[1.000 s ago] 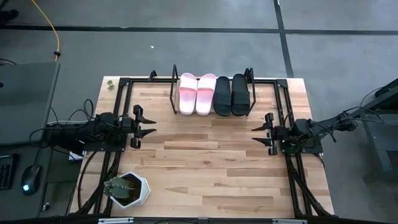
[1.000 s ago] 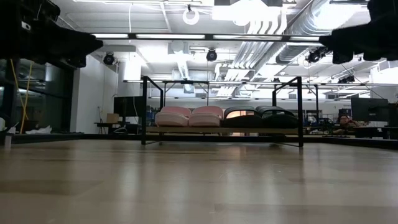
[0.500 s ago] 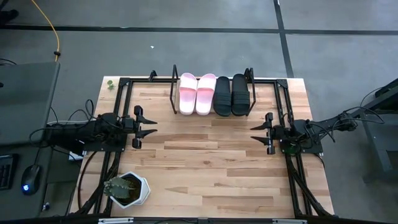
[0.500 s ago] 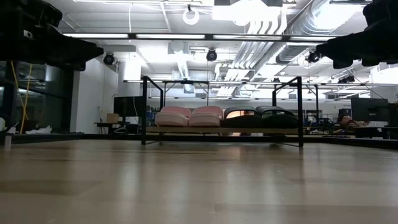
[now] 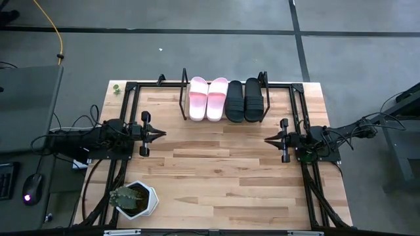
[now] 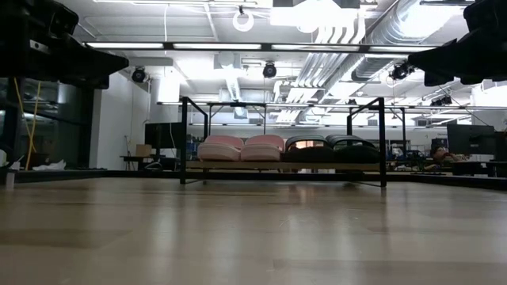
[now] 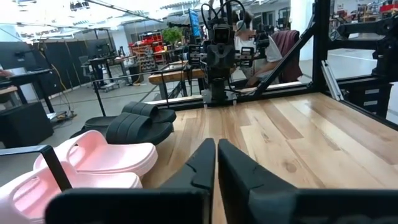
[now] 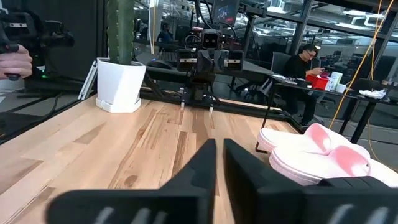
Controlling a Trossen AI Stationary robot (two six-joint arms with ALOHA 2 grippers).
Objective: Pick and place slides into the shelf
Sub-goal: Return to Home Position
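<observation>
Two pale pink slides (image 5: 208, 98) and two black slides (image 5: 245, 99) lie side by side on the shelf (image 5: 224, 117) at the table's far edge, soles down on its board, toes toward the far side. In the low view the slides (image 6: 285, 149) fill the shelf (image 6: 282, 166) between its black frame ends. My left gripper (image 5: 161, 134) hovers at the table's left side, pointing level toward the right, shut and empty (image 7: 216, 149). My right gripper (image 5: 267, 139) hovers at the right side, pointing level toward the left, shut and empty (image 8: 219, 149).
A cactus in a white pot (image 5: 134, 199) stands at the near left corner. A larger black frame (image 5: 129, 98) runs along the table's edges. The wooden table top (image 5: 216, 170) lies bare between the two arms. People sit beyond the table (image 8: 305, 59).
Both grippers have shut on nothing: the fingertips that stood apart a second ago now meet. Neither arm has shifted its place. The slides have stayed on the shelf.
</observation>
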